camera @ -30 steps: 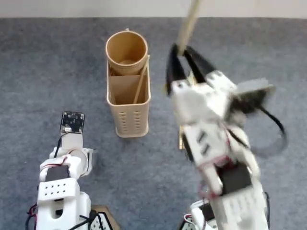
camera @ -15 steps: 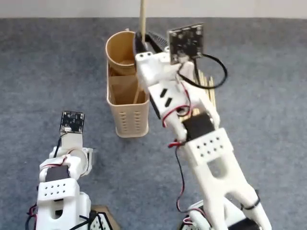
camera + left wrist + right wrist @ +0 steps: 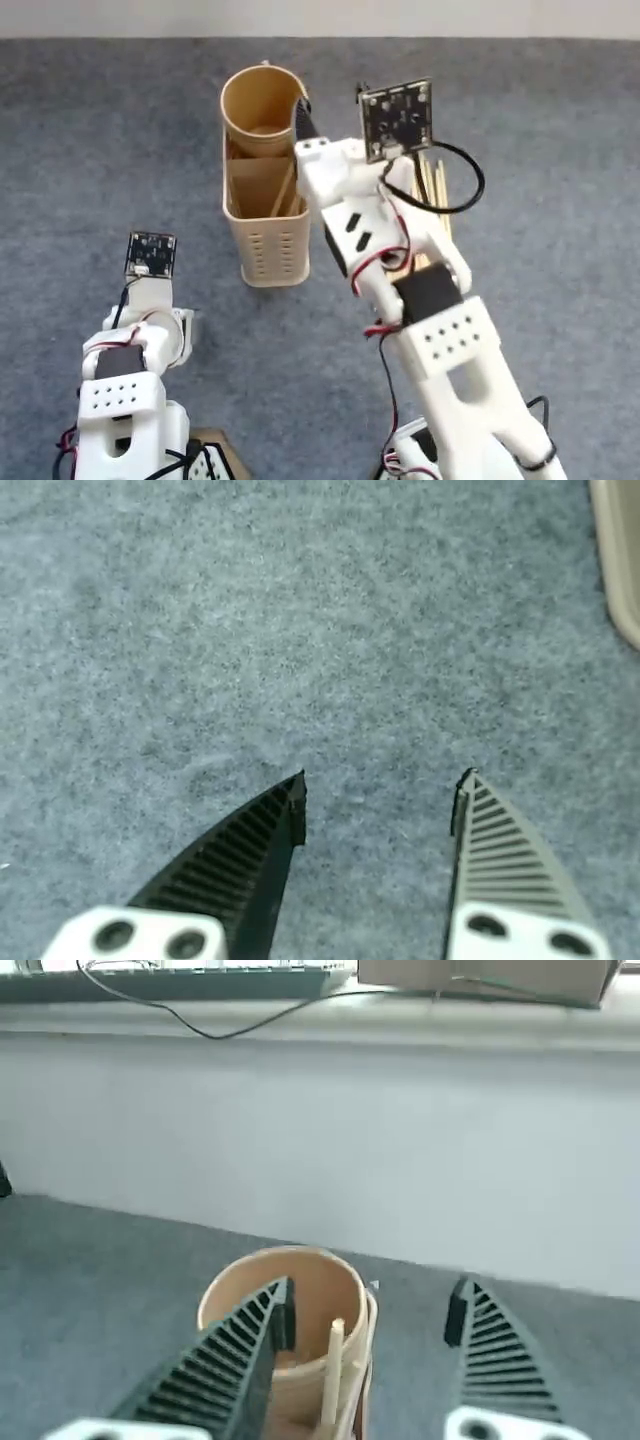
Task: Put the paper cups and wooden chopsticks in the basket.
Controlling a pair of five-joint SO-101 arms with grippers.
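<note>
A tan slotted basket point(image 3: 268, 245) stands upright on the grey carpet. A brown paper cup point(image 3: 262, 105) sits in its far compartment, and wooden chopsticks point(image 3: 287, 188) lean in the near one. My right arm point(image 3: 352, 205) stretches over the basket's right side. In the right wrist view my right gripper point(image 3: 370, 1295) is open just above the paper cup point(image 3: 285, 1305), with one chopstick point(image 3: 332, 1375) leaning up in front of the cup's right rim. More loose chopsticks point(image 3: 437, 187) lie on the carpet, partly hidden by the arm. My left gripper point(image 3: 380, 785) is open and empty over bare carpet.
The left arm point(image 3: 135, 345) rests at the near left, well away from the basket, whose corner point(image 3: 622, 570) shows in the left wrist view. A pale wall point(image 3: 320, 1150) stands behind the carpet. Open carpet lies to the left and front of the basket.
The right arm swung left with a chopstick held upright, brought it over the basket and let it go. The chopstick now stands in the basket. The left arm has not moved.
</note>
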